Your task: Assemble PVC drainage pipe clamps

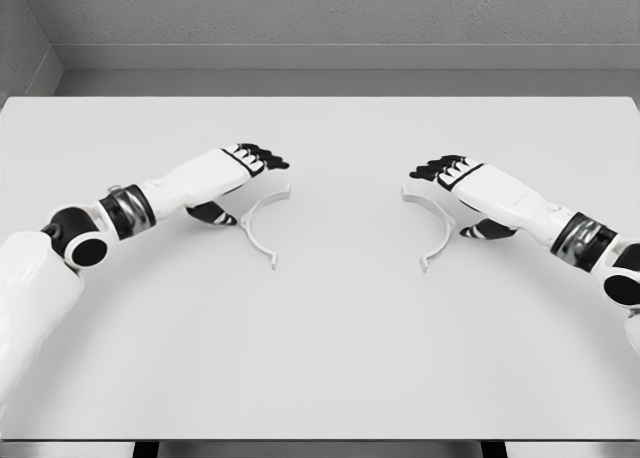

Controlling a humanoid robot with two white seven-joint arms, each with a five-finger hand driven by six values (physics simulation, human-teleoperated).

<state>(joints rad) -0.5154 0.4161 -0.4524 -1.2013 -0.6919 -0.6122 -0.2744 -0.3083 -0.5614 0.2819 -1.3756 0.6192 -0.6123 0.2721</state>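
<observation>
Head view showed assembly not yet begun: on the table (320, 358), the left clamp half (262, 228) and right clamp half (432, 226) lay well apart, unjoined, with the left hand (240, 173) and right hand (462, 183) each open just beside its half, gripping nothing.

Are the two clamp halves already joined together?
No, the left clamp half and right clamp half lie apart on the table.

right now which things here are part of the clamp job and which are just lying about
Part of the job:
- left clamp half, beside the left hand
- right clamp half, beside the right hand

Just there:
- table, which only carries the parts; nothing else lies on it
</observation>
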